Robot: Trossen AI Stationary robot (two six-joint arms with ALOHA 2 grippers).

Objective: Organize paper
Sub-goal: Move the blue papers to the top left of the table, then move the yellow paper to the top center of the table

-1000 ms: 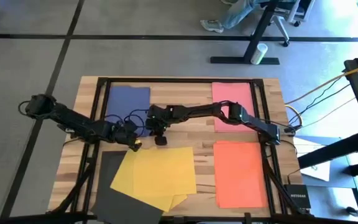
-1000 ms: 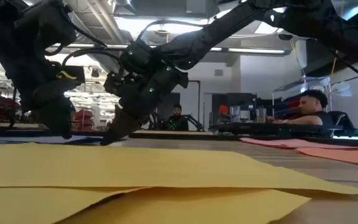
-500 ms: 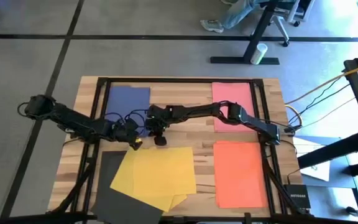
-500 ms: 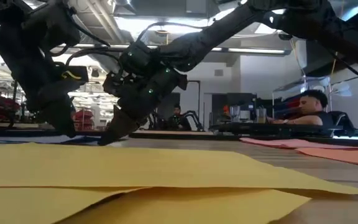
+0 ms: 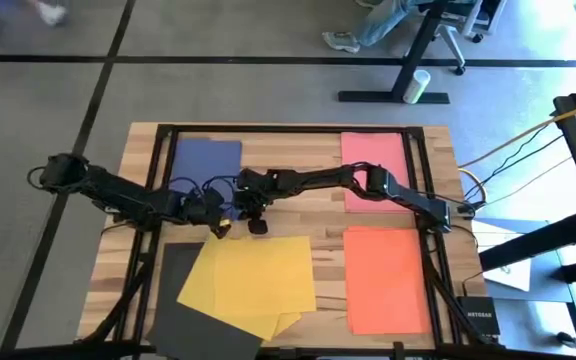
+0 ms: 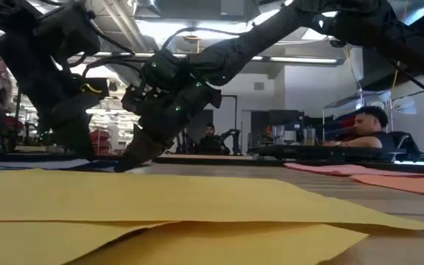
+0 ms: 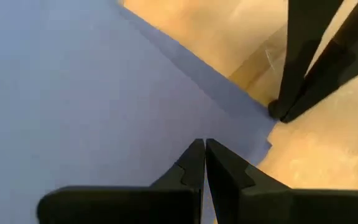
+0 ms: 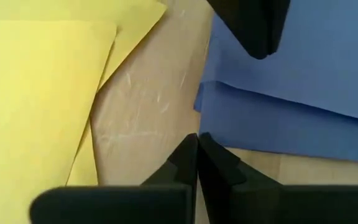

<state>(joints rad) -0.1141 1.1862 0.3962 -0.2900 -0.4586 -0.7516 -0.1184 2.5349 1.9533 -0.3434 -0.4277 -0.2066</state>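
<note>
Since the earlier frame the left gripper (image 5: 222, 229) has edged off the yellow paper (image 5: 253, 275) corner toward the blue paper (image 5: 206, 162); its fingers are pressed together over the blue sheet's near corner. Right gripper (image 5: 258, 226), fingers also pressed together, sits over bare tabletop (image 5: 298, 205) between blue and yellow sheets. Pink paper (image 5: 373, 160) lies at the far right corner, orange paper (image 5: 386, 280) near right, black paper (image 5: 183, 315) at the near left edge under yellow.

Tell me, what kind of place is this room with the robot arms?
Probably a robotics lab or open workshop. Two arms work on a wooden table laid with coloured paper; beyond it, people sit at desks under exposed ceiling ducts, and cables trail off the rig.
</note>
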